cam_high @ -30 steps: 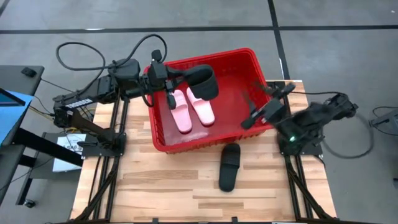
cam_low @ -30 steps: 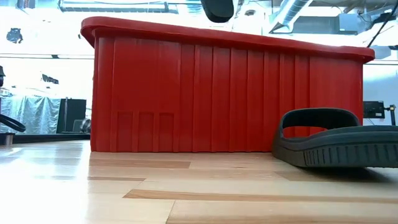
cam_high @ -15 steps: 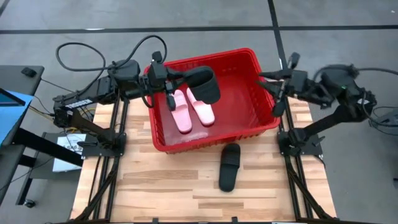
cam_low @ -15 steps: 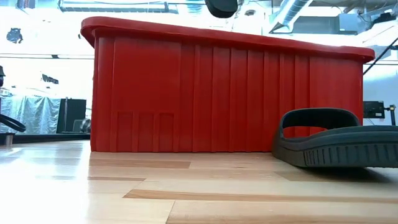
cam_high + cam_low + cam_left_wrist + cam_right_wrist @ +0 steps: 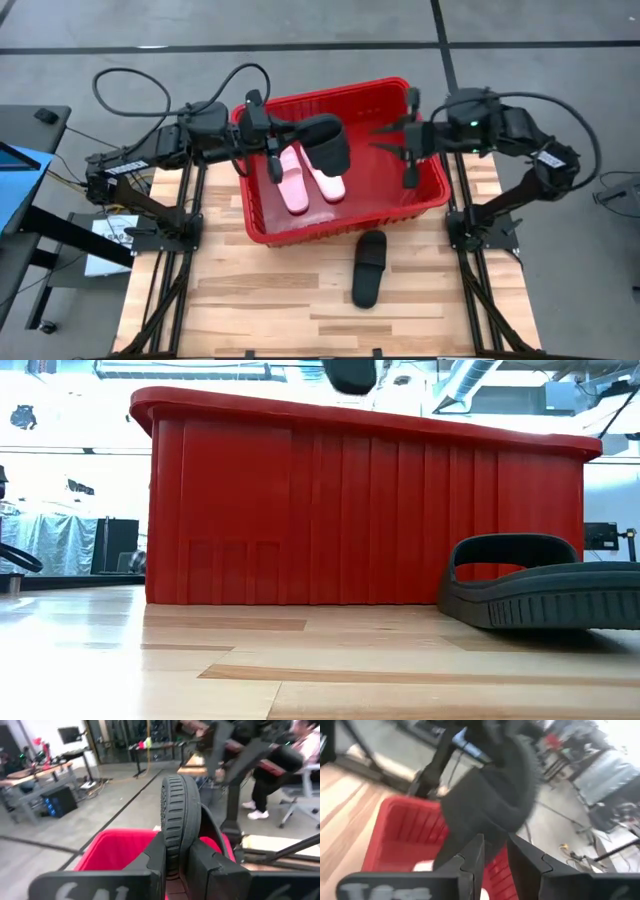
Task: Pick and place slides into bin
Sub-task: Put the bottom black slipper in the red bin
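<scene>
Nearest the lower edge of the high view, one black slide point(image 5: 368, 267) is seen lying flat on the wooden table point(image 5: 250, 310), just below the bin's near wall; its long axis runs nearly up-and-down the frame, tilted slightly to the right at the top. In the low view the same slide is seen at the right, close in front of the red wall.

Farther up, the red bin point(image 5: 427, 197) holds the two pink slides point(image 5: 307, 175) side by side on its floor, left of centre.

Above them, a second black slide point(image 5: 328, 141) is held by the left gripper point(image 5: 275, 140), fingers clamped on its sole edge-on, over the bin's upper left.

The right gripper point(image 5: 405, 150) hangs over the bin's right part; whether its fingers are spread cannot be told. It is judged the nearer arm to the slide on the table, which lies below and slightly left of it in the frame, outside the bin.
</scene>
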Available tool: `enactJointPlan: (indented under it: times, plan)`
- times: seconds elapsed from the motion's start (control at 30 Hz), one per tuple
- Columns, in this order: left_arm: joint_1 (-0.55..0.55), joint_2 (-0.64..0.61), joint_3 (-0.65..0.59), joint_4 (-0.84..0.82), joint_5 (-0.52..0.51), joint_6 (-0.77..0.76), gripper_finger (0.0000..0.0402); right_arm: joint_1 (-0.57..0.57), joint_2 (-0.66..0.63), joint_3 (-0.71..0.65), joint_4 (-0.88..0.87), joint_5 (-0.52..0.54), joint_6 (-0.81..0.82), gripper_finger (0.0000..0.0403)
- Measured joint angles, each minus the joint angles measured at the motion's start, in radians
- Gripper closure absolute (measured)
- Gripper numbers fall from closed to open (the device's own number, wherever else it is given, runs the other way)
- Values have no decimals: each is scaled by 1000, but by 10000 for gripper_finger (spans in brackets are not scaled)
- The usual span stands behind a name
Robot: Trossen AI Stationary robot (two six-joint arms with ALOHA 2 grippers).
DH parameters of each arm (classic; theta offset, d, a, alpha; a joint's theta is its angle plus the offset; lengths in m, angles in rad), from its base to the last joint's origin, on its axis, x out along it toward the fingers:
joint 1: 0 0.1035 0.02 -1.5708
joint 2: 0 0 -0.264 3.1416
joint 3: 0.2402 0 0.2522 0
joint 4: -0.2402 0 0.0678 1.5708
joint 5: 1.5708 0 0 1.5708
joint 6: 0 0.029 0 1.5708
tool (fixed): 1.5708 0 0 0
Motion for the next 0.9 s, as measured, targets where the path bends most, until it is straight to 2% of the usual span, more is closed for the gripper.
enactJointPlan:
  times: [0.17,0.4,0.53,0.9]
  plan:
    - [1,21,-1,-50,-10,-5,374,56,112,110,-125,17,-88,328]
    - [0,76,-1,-93,-8,-6,374,109,243,294,-216,163,-189,328]
    - [1,85,-1,-105,1,-6,374,114,301,394,-286,207,-214,328]
    - [2,104,-1,-92,16,-2,374,61,377,399,-283,230,-264,328]
